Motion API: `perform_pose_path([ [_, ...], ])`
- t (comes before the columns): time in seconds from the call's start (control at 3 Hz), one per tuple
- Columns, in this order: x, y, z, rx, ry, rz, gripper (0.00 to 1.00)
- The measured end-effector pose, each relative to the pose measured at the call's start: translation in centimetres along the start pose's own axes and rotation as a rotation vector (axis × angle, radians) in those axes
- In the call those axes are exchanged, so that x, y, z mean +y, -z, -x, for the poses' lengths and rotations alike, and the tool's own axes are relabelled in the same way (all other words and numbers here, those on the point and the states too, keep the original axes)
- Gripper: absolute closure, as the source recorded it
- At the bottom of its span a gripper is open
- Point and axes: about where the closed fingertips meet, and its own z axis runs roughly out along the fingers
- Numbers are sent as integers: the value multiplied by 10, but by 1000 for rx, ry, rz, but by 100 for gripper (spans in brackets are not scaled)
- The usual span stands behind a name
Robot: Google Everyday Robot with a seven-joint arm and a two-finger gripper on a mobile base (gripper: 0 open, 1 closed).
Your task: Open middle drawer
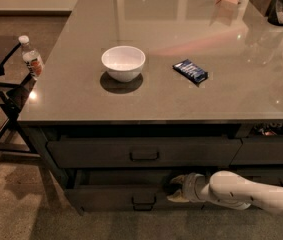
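One gripper (177, 188), spread wide, against middle drawer (106, 198), just right of its handle (143, 202)

White bowl (123, 62) and blue snack packet (190, 71) on grey countertop (81, 104), water bottle (32, 59) beside its left edge

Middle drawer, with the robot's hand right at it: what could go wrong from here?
1. The gripper sits at the top edge of the middle drawer, to the right of its handle and not on it. A pull from there might slip off the edge.
2. Pulling off-centre could skew the drawer so that it binds.
3. The gripper is tucked just under the upper drawer, so any lift could knock that front.
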Motion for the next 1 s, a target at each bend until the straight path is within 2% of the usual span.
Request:
perform_pose_path([
  [0.33, 0, 0, 0, 0, 0, 0, 38],
  [0.67, 0, 0, 0, 0, 0, 0, 36],
  [1.0, 21, 8, -13, -4, -21, 9, 60],
])
